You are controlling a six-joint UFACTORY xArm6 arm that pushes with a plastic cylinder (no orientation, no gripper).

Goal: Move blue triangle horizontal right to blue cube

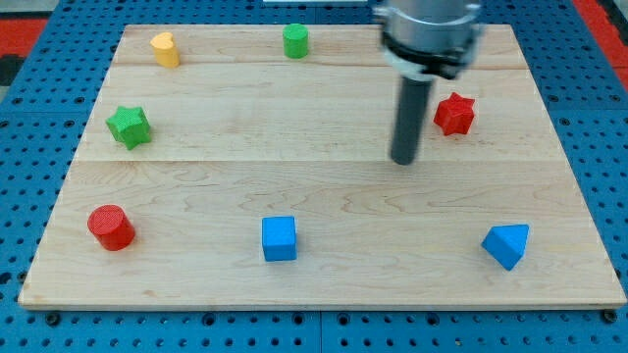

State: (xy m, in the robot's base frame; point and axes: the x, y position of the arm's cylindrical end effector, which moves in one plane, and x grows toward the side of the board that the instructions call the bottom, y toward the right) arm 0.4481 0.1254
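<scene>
No pincer on this rig, so no open-or-closed state to tell: just a dark rod, nothing held. My tip (403, 161) down on the tabletop (324, 186), right of centre, touching no block.

Nearest: red star (454, 114), up and to the view's right of my tip, near but apart. Green cylinder (295, 40) up-left near the top edge. Yellow block (165, 48), rounded and heart-like, far top-left. Green star (129, 126) at the left edge, roughly level with the red star. Red cylinder (111, 227) bottom-left.

Task blocks: blue triangle (507, 244) bottom-right, below and to the view's right of my tip, well apart from it. Blue cube (279, 238) bottom-centre, below and to the left of my tip, also well apart. Triangle to the view's right of the cube, nearly on the same horizontal line, wide gap between, nothing in that gap.

Wooden tabletop resting on blue pegboard (39, 333), visible on all sides. Arm housing entering from the view's top, above the rod.
</scene>
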